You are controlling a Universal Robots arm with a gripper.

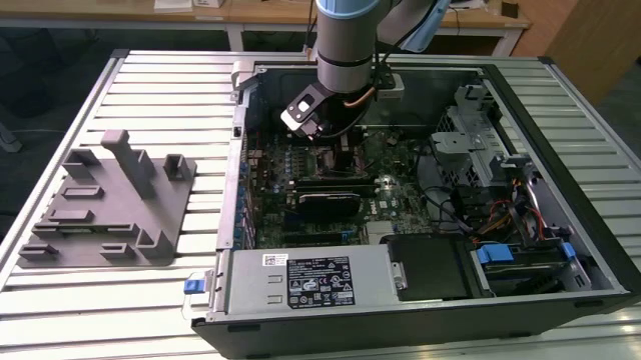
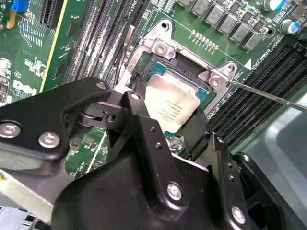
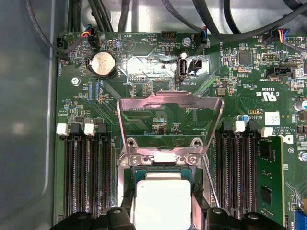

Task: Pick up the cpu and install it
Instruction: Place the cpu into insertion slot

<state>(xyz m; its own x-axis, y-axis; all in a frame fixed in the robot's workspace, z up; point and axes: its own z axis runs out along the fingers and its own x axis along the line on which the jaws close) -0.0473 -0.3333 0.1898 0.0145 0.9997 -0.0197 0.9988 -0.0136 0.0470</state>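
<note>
The cpu (image 3: 160, 191), a square chip with a silvery top and a green rim, lies flat in the black-framed socket (image 3: 125, 184) of the motherboard. In the second wrist view the cpu (image 2: 172, 98) sits between my two black fingers (image 2: 136, 112). My gripper (image 3: 162, 207) is shut on the cpu, one finger against each of two opposite edges. The socket's metal load plate (image 3: 170, 103) stands swung up behind the chip. In the exterior view my gripper (image 1: 335, 142) reaches down into the open computer case (image 1: 240, 150) over the board's middle.
The thin retention lever (image 2: 268, 96) sticks out beside the socket. Memory slots (image 3: 84, 182) flank it on both sides. A power supply (image 1: 320, 281), drive cage (image 1: 481, 142) and cables (image 1: 501, 217) fill the case. A grey fixture (image 1: 110, 199) lies on the exterior view's left.
</note>
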